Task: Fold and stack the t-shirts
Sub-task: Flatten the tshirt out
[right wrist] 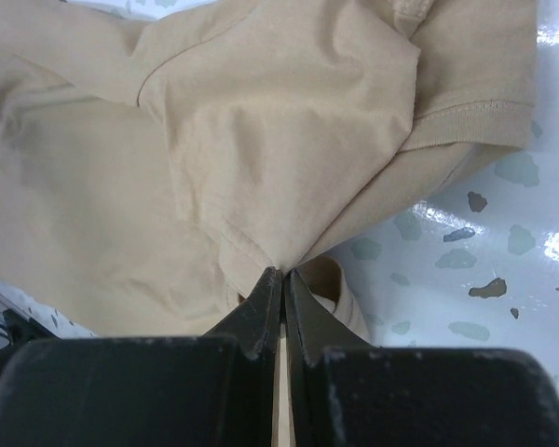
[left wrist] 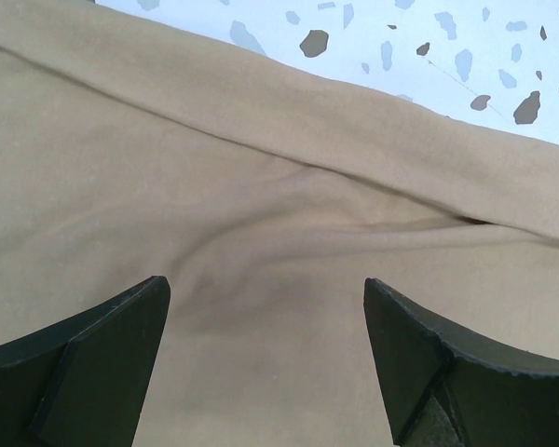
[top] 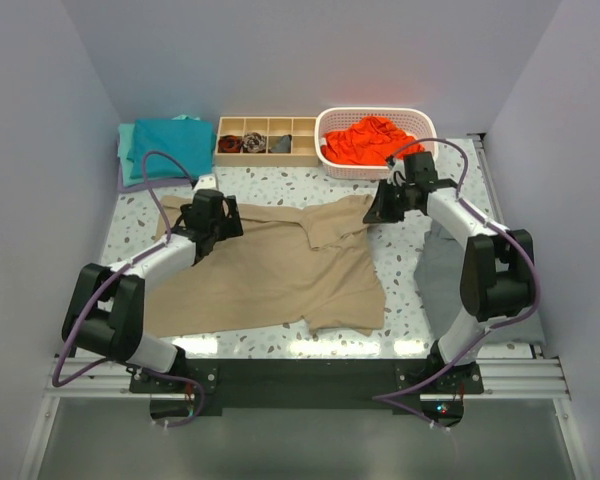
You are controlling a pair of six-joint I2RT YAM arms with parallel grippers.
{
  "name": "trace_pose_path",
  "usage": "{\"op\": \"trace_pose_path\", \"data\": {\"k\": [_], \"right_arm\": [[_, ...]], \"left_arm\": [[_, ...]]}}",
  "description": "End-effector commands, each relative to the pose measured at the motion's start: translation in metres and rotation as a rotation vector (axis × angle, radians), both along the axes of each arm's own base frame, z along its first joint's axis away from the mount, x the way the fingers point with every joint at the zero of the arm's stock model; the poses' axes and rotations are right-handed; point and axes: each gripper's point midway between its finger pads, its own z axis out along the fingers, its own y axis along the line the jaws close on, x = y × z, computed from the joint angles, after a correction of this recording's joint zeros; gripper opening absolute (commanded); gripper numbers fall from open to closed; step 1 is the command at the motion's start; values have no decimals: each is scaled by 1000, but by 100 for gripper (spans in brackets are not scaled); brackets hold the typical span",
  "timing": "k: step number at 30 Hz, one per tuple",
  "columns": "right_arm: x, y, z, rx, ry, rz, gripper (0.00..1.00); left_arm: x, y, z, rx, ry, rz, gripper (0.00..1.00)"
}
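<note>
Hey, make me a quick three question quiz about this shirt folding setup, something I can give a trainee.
1. True or false: the right end effector is pinching the tan t-shirt.
2. How does the orange-red t-shirt lie? A folded flat; B crumpled in the white basket; C held up in the air.
3. Fill in: the left end effector is ____ over the tan t-shirt.

Key: 1 true; 2 B; 3 open.
</note>
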Motion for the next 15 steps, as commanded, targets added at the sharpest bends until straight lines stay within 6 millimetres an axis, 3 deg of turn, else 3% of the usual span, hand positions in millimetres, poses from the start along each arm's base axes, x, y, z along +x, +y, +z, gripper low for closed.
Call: {"op": "trace_pose_path", "data": {"k": [1,13,15], "right_arm": [[3,1,10,-11,-12,14,0],[-1,-3,19,-39,-19,12,0],[-2,-1,21,-28,-20,22,17]], "left_arm": [[9,3,8,-7,-27,26,90],[8,2,9,-8,-24,19,90],[9,2,8,-9,-22,16,90]]}}
